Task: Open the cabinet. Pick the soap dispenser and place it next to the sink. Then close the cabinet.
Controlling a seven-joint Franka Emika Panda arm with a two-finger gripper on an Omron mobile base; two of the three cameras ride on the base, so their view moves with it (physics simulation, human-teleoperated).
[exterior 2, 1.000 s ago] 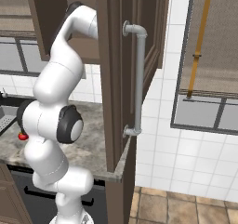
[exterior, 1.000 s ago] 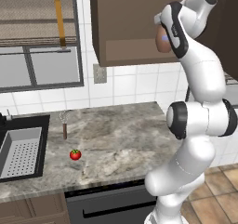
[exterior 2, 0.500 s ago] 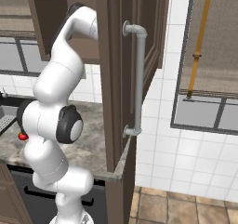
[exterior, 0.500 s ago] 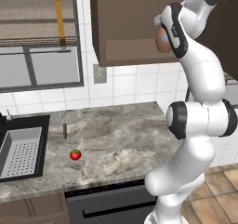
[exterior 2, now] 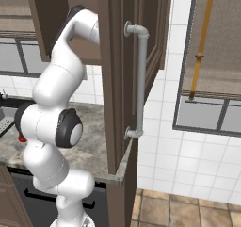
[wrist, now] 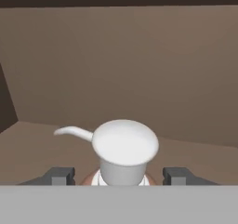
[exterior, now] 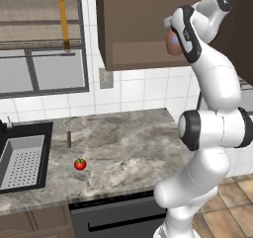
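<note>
reaching into the open cabinet at upper centre, the claw straddles the soap dispenser at lower centre of the hand view; whether it grips, i cannot tell. the tomato lies on the worktop right of the sink.

Cabinet dark brown outside, paler brown inside. Handle silver-grey. Soap dispenser: white pump top, brown body showing just under it. Tool fingertips dark grey. Bench mottled grey-beige stone pattern. Sink black rim, grey perforated insert. Tomato red. Wall tiles white with grey grout. Floor tan-brown tiles.
</note>
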